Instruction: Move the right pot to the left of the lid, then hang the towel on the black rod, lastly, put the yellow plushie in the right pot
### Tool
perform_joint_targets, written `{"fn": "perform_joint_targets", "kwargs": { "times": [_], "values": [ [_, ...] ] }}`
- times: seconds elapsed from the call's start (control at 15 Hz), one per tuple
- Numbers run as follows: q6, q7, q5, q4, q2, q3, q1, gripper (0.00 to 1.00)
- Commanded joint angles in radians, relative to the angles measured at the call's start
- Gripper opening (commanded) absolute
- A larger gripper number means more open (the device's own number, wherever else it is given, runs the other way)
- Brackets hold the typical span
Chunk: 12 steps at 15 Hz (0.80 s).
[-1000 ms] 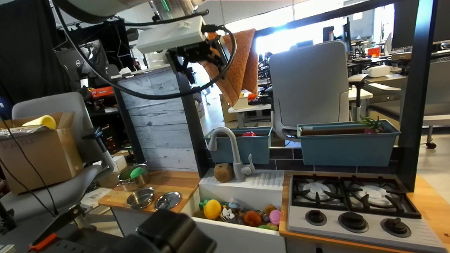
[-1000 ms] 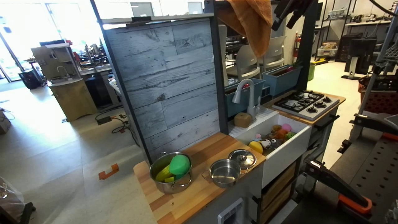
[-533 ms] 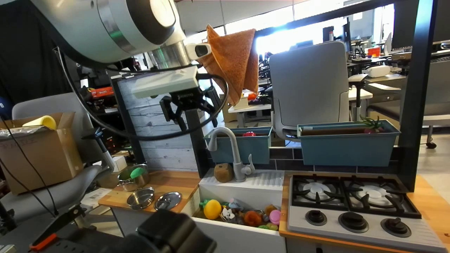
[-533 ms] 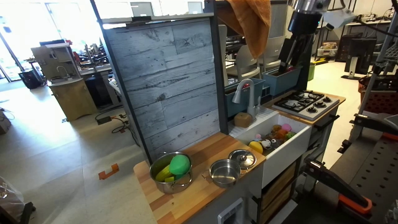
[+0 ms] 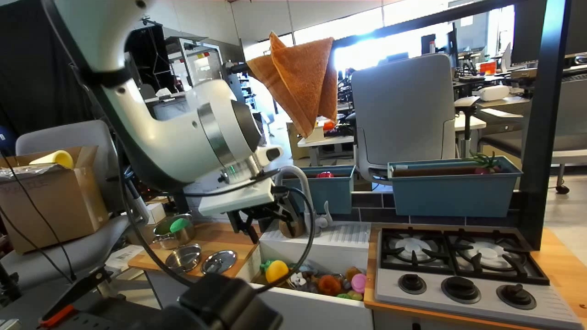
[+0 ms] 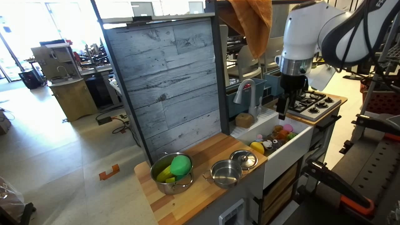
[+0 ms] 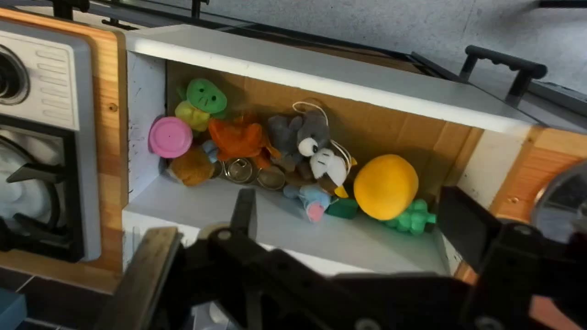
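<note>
Nearest, the pot (image 6: 226,175) is set just left of the lid (image 6: 244,160). At the sink's (image 6: 288,157) left end lies the yellow plushie (image 7: 386,187), presumably the big round one. Above, nothing is held by the wide-spread fingers (image 7: 467,226), best centred over it before lowering.

white arm (image 5: 183,142), black pincer (image 7: 352,211), seemingly metal band (image 5: 214,134)

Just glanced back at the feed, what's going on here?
The robot's open gripper hangs above the sink, holding nothing, and toys lie in the sink below. The orange towel hangs on the black rod. The pot beside the lid looks empty, so the last step seems undone.
</note>
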Motion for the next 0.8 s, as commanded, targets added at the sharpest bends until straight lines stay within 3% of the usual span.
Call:
{"fn": "perform_joint_targets", "kwargs": {
  "times": [0.0,0.2,0.47,0.73],
  "values": [
    [0.087,-0.068,0.051,0.215,0.207,-0.217,0.229,1.0],
    [0.139,-0.204,0.192,0.349,0.367,-0.281,0.322,1.0],
    [0.121,-0.429,0.392,0.469,0.498,-0.273,0.393,1.0],
    [0.135,-0.566,0.514,0.6,0.598,-0.307,0.466,1.0]
  ]
}}
